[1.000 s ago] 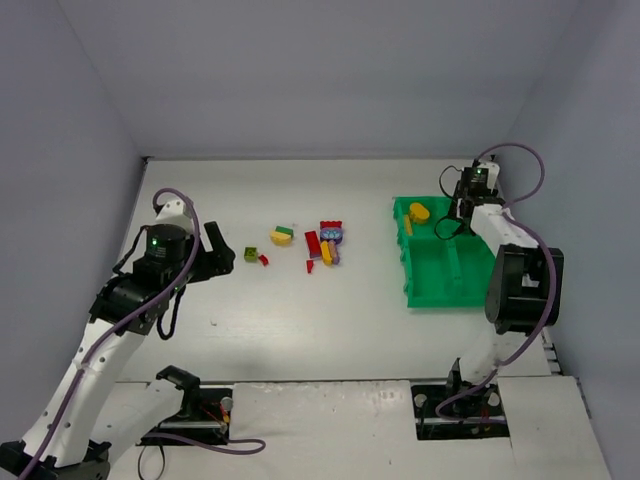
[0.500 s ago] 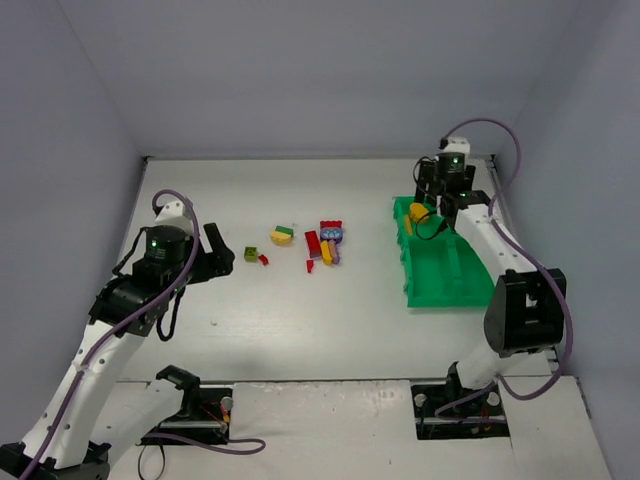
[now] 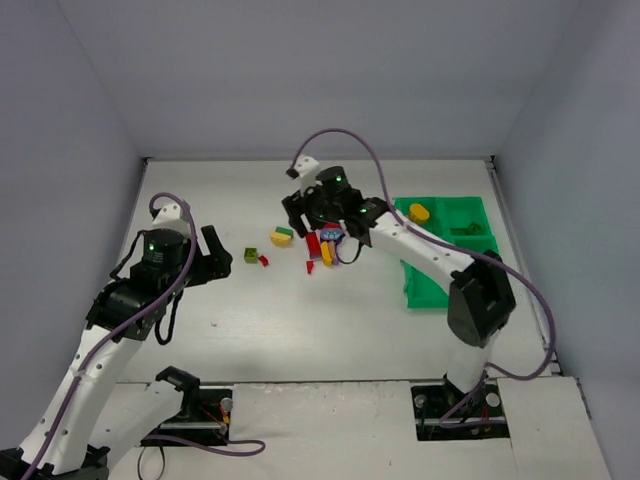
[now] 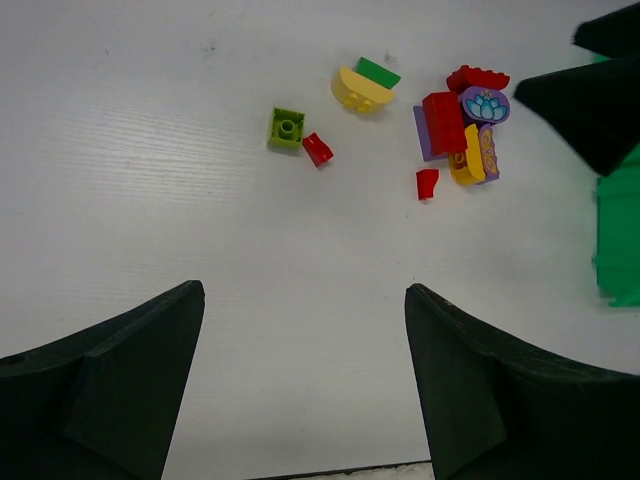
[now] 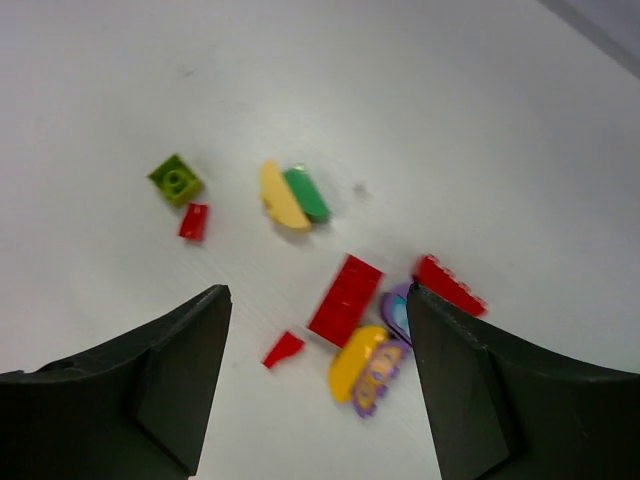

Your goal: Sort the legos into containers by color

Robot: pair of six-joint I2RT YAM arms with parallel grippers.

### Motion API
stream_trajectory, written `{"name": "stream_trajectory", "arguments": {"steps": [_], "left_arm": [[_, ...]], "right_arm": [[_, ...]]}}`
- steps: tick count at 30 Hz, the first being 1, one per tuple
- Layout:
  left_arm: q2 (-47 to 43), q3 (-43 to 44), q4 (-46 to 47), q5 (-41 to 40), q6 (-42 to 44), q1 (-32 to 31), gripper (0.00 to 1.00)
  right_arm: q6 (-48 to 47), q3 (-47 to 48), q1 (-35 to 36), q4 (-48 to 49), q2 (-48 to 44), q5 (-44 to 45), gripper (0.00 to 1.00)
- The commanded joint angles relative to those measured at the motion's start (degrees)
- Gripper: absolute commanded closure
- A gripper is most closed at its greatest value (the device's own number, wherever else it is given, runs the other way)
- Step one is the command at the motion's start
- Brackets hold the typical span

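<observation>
The legos lie loose in the middle of the table: a lime square [image 4: 286,128], a small red piece [image 4: 318,149], a yellow half-round [image 4: 360,90] with a green piece [image 4: 378,72], and a pile of red [image 5: 346,299], yellow [image 5: 352,364] and purple [image 4: 485,105] bricks [image 3: 325,245]. Two yellow legos sit in the far-left container of the green tray [image 3: 450,275]. My right gripper [image 5: 318,292] hovers open and empty above the pile [image 3: 308,222]. My left gripper [image 4: 302,290] is open and empty, left of the lime square [image 3: 222,252].
A small red wedge [image 5: 284,349] lies just in front of the pile. The right arm's dark gripper [image 4: 590,100] reaches into the left wrist view at top right, above the tray's edge [image 4: 618,240]. Grey walls enclose the table on three sides.
My right arm has swung left from over the tray's far side to above the pile of legos. The left arm has stayed put.
</observation>
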Motion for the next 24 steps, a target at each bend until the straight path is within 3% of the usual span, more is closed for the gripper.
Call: {"name": "stream_trajectory", "arguments": {"steps": [1,12,19,24], "left_arm": [[-1.1,2.2,-0.1,-1.7,0.4,0.4,0.25],[-5.9,2.0,-5.9,-3.5,-0.6,0.4,0.25],[-7.7,2.4,-8.7,-5.0,-0.7,0.4,0.25],[-7.8,2.6,-9.0,-5.9,-0.6,0.4,0.25]], "right_arm": [[-4.0,7.6,3.6,2.4,6.2,-6.6,0.32],[-7.7,27.7,10.4,0.5,28.7,-10.1,0.17],[-7.6,34.0,11.4,0.4,37.4,-8.5,0.18],[-7.9,33.5,11.9,0.4,38.5,-8.6,0.24]]}}
